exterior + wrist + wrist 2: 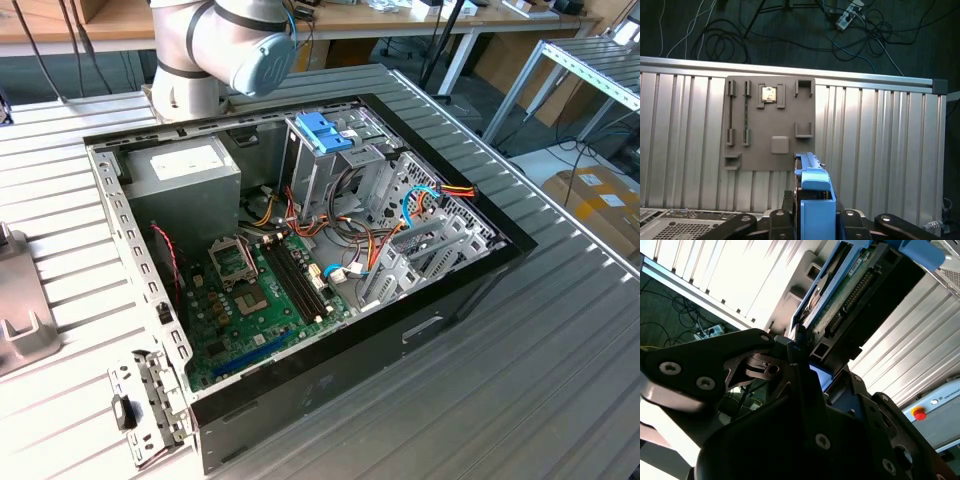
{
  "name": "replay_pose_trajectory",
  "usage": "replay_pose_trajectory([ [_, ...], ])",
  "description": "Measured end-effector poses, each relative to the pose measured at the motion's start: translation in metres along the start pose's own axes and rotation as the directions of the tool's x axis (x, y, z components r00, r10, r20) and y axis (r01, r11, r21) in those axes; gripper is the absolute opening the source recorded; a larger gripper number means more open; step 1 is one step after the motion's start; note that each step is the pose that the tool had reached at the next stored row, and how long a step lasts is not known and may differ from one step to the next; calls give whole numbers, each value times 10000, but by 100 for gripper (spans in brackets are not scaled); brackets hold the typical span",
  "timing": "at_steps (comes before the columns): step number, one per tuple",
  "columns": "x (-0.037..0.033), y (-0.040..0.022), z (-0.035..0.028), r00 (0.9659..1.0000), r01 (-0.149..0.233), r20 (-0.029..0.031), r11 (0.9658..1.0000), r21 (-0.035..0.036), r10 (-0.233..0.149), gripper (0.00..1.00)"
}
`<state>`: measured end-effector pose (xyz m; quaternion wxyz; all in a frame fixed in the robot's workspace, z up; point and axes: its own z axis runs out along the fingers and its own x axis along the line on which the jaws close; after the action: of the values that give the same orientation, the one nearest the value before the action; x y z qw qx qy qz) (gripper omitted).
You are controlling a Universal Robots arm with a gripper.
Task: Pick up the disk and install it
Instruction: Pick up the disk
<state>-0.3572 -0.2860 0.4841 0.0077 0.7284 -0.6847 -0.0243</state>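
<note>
The table (pixel 560 340) is ribbed bare metal with a pale satin sheen. The computer case (pixel 330 372) on it has a smooth black outer skin around unpainted grey sheet-metal walls. In the first wrist view the disk (pixel 816 204) shows smooth, slightly glossy blue plastic, and the holder plate (pixel 760 156) is matt grey plastic. In the second wrist view the gripper (pixel 799 351) links are matt black with bright metal screw heads.
</note>
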Motion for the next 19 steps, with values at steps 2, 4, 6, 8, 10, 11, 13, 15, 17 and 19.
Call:
replay_pose_trajectory([
  [2,1,-7,0,10000,0,0,10000,1,0,37],
  [4,1,-14,-1,10000,0,0,10000,0,0,37],
  [6,2,-23,-1,10000,0,0,10000,-1,0,37],
  [8,2,-31,-1,10000,0,0,10000,0,0,37],
  [10,3,-43,-2,10000,1,0,10000,-1,-1,37],
  [11,3,-52,-2,10000,0,0,10000,0,0,37],
  [13,4,-65,-3,10000,1,0,10000,0,-1,37],
  [15,5,-79,-4,10000,0,0,10000,0,0,37],
  [17,6,-102,-5,10000,0,0,10000,0,0,37],
  [19,7,-119,-5,10000,0,0,10000,0,0,37],
])
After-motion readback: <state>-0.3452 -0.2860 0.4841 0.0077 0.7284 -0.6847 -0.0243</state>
